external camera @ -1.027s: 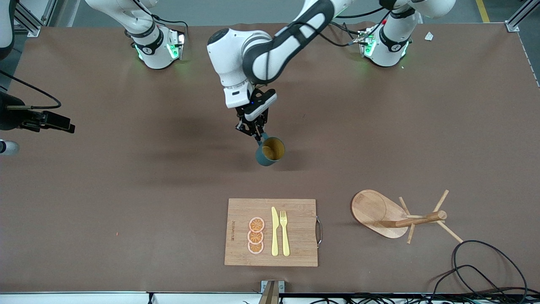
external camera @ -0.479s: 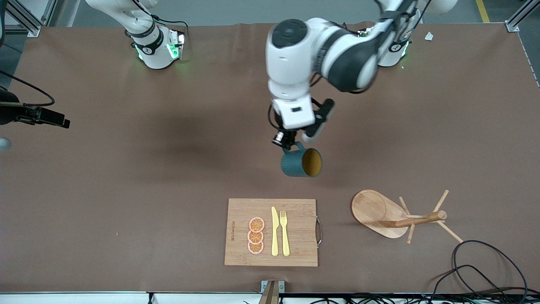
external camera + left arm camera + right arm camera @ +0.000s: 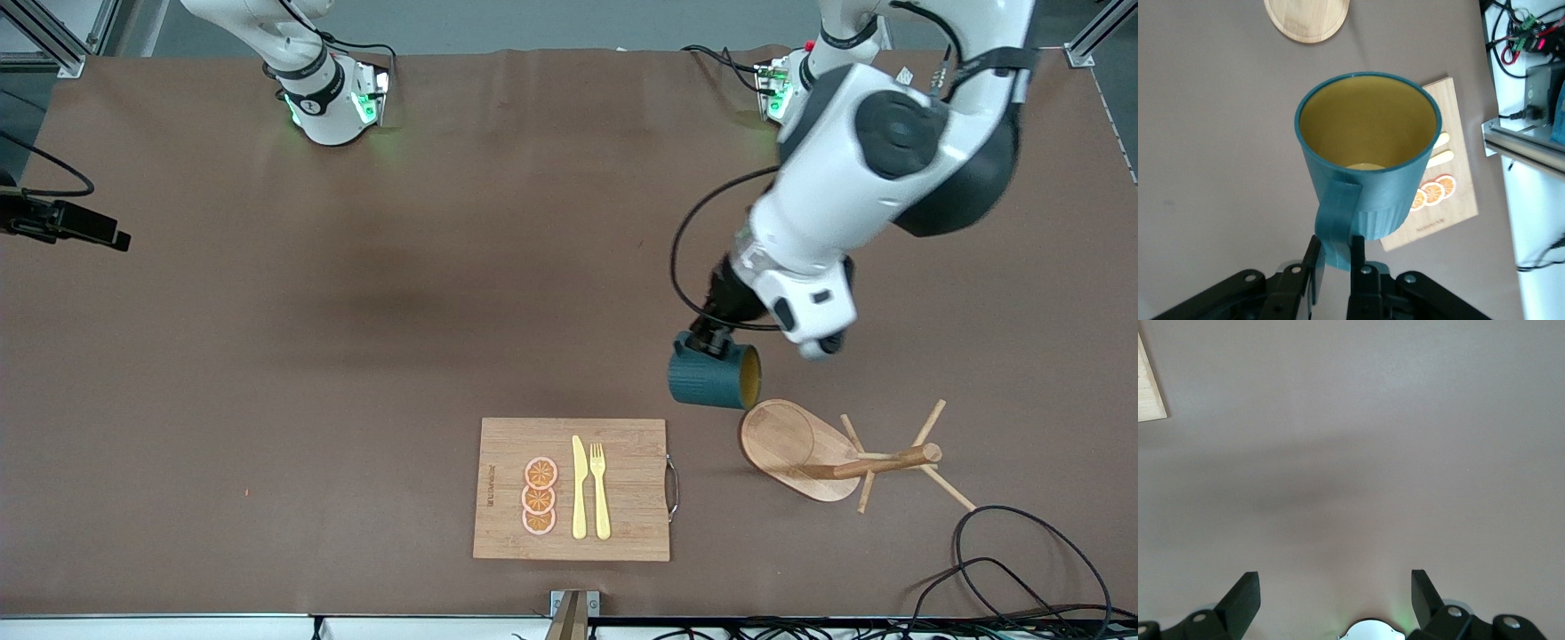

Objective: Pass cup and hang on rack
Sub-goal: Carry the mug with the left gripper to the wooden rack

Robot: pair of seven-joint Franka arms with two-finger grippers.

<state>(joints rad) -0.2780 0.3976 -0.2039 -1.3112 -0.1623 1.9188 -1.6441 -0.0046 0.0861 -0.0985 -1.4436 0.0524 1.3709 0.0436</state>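
The cup (image 3: 709, 382) is dark teal outside and mustard-yellow inside. It hangs tilted on its side, its mouth turned toward the rack. My left gripper (image 3: 711, 342) is shut on its handle and holds it in the air over the table, just beside the rack's oval base (image 3: 782, 437). The left wrist view shows the fingers (image 3: 1356, 248) clamped on the handle of the cup (image 3: 1368, 153). The rack (image 3: 876, 465) is a light wooden mug tree with a round post and thin pegs. My right gripper (image 3: 1335, 583) is open and empty over bare table, waiting.
A bamboo cutting board (image 3: 622, 489) with a metal handle holds orange slices, a yellow knife and a fork, near the front edge. It also shows in the left wrist view (image 3: 1451, 220). Black cables (image 3: 1013, 560) lie near the rack at the front corner.
My left arm has swung the cup from over the table's middle toward the left arm's end, up and toward the rack's base. The cup has turned more onto its side.
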